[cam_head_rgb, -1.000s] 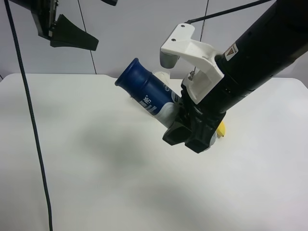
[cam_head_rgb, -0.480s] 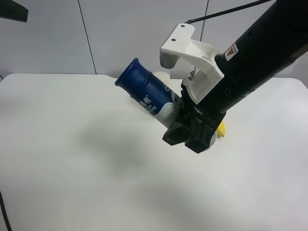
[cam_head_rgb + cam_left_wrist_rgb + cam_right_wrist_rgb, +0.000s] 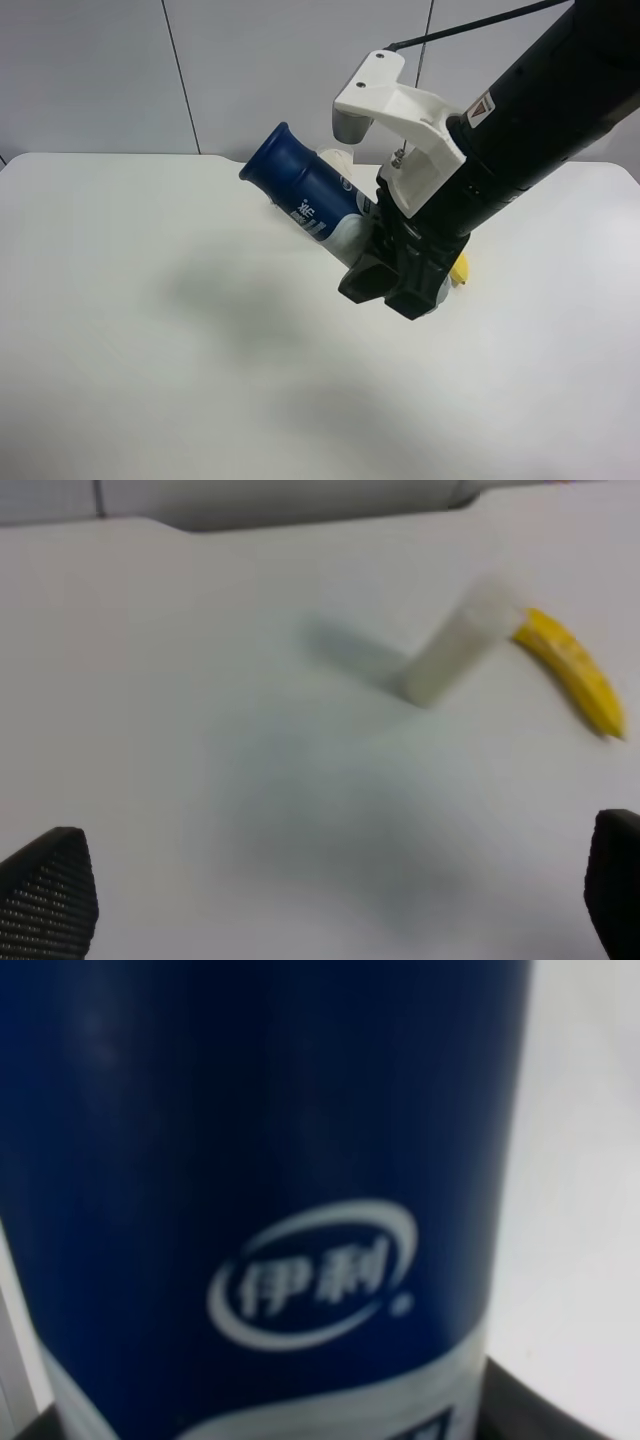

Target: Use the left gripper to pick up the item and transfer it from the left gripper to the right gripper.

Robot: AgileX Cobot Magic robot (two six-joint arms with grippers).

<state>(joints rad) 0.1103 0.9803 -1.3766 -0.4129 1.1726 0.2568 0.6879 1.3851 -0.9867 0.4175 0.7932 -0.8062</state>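
The bottle [image 3: 305, 190], with its dark-blue cap and blue label, is held tilted above the table, cap toward the exterior high view's upper left. My right gripper [image 3: 392, 280], on the arm with the white bracket [image 3: 395, 100], is shut on the bottle's white lower body. In the right wrist view the blue label [image 3: 270, 1160] fills the picture. My left gripper is out of the exterior high view. In the left wrist view the left gripper [image 3: 330, 900] is open and empty, with its fingertips [image 3: 45, 890] wide apart above the table.
A tall white translucent cylinder [image 3: 455, 652] stands on the white table [image 3: 150, 300] with a yellow banana [image 3: 572, 668] beside it. In the exterior high view the cylinder [image 3: 338, 158] and banana [image 3: 459, 268] are mostly hidden behind the bottle and right arm.
The left gripper has moved away to the upper left and left the exterior high view, its cable with it. The right arm and the bottle have not moved.
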